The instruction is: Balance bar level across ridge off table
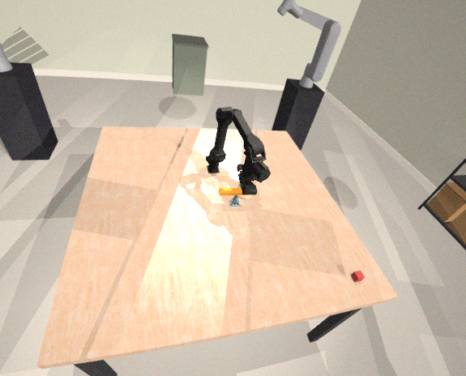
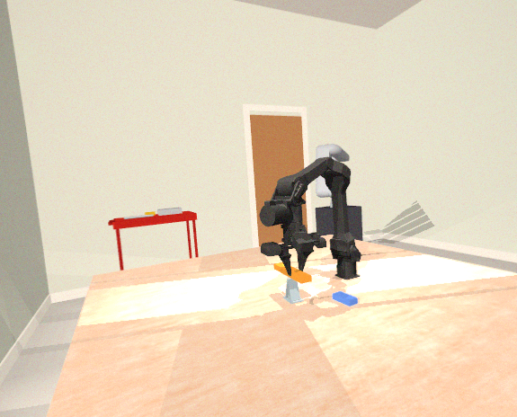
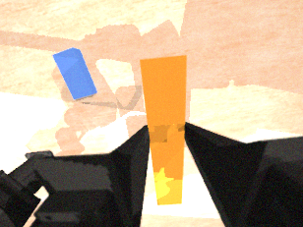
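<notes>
The orange bar (image 1: pixel 229 191) (image 2: pixel 302 275) (image 3: pixel 164 92) is held lengthwise between the fingertips of my gripper (image 2: pixel 295 272) (image 3: pixel 165 127), which is shut on it near its middle. The bar looks about level and is off the table. The small grey-blue ridge (image 1: pixel 235 201) (image 2: pixel 292 292) stands on the table (image 1: pixel 185 279) (image 2: pixel 232 359) under the bar. In the exterior view the bar is just over the ridge's top; whether they touch I cannot tell. In the wrist view the ridge is hidden, under the bar.
A blue block (image 2: pixel 344 298) (image 3: pixel 75 74) lies on the table beside the ridge, towards the arm's base. A small red cube (image 1: pixel 357 276) lies near a far corner of the table. The arm's base stands close by. Other robots and furniture are off the table.
</notes>
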Controlling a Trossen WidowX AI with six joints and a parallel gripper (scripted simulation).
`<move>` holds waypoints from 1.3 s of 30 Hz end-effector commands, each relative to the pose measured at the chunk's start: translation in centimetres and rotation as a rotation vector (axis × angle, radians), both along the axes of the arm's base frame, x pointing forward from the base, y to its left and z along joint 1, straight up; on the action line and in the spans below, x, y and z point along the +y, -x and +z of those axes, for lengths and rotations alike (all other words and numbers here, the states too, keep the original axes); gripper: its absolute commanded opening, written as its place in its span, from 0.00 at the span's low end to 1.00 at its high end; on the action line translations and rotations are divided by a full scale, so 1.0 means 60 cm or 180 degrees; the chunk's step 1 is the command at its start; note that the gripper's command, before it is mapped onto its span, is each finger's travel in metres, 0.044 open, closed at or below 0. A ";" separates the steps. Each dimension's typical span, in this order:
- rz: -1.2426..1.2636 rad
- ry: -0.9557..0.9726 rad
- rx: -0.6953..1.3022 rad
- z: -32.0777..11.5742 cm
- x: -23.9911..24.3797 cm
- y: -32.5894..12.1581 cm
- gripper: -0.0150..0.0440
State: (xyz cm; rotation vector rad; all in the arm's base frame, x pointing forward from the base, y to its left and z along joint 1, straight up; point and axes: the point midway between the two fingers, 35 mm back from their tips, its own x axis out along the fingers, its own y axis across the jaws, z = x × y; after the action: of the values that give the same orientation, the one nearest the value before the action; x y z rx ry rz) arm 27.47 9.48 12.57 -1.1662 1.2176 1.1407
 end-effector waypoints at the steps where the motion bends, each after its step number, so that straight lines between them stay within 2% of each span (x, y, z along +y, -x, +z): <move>1: -0.0005 -0.0014 0.0004 -0.001 0.001 0.000 0.25; 39: -0.0005 -0.0014 0.0004 -0.007 0.001 0.000 0.25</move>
State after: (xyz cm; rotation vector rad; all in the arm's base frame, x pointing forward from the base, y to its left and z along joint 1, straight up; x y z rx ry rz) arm 27.47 9.47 12.26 -1.1659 1.2176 1.1403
